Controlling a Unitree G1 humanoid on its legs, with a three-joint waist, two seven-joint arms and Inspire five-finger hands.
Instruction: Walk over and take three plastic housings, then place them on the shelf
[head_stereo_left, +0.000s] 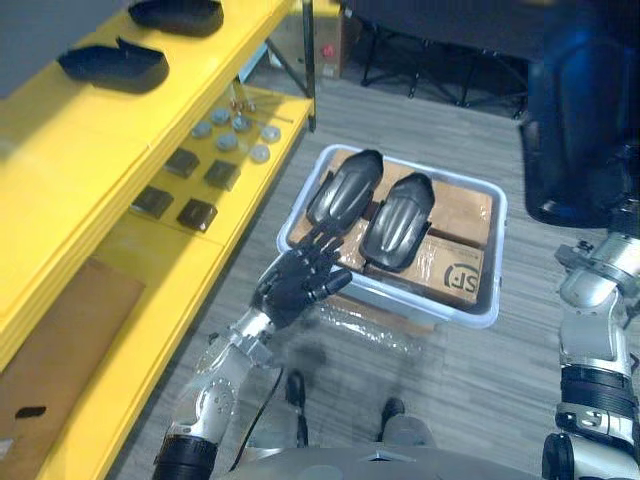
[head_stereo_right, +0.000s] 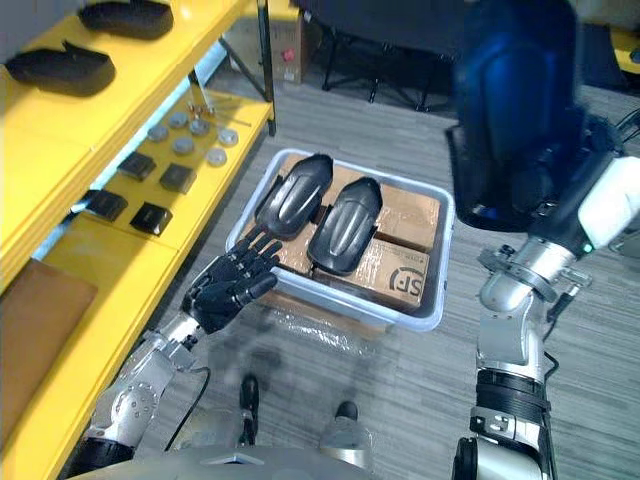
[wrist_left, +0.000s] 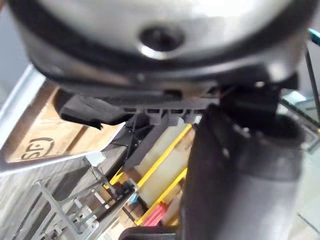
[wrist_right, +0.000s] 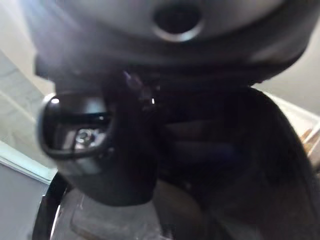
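Two dark plastic housings (head_stereo_left: 345, 190) (head_stereo_left: 398, 220) lie side by side on cardboard boxes inside a white bin (head_stereo_left: 480, 315) on the floor. My left hand (head_stereo_left: 295, 280) is open, its straight fingers reaching over the bin's near left rim, just short of the left housing. Two more black housings (head_stereo_left: 112, 65) (head_stereo_left: 178, 14) rest on the top board of the yellow shelf (head_stereo_left: 70, 170). My right hand (wrist_right: 85, 140) is raised at the right, curled on a large dark-blue housing (head_stereo_right: 515, 100) held high and close to my head.
The lower shelf board carries round grey discs (head_stereo_left: 235, 135), black square parts (head_stereo_left: 185, 190) and a brown cardboard sheet (head_stereo_left: 60, 340). Clear plastic wrap (head_stereo_left: 365, 325) lies on the floor before the bin. Dark furniture legs (head_stereo_left: 420, 70) stand behind it.
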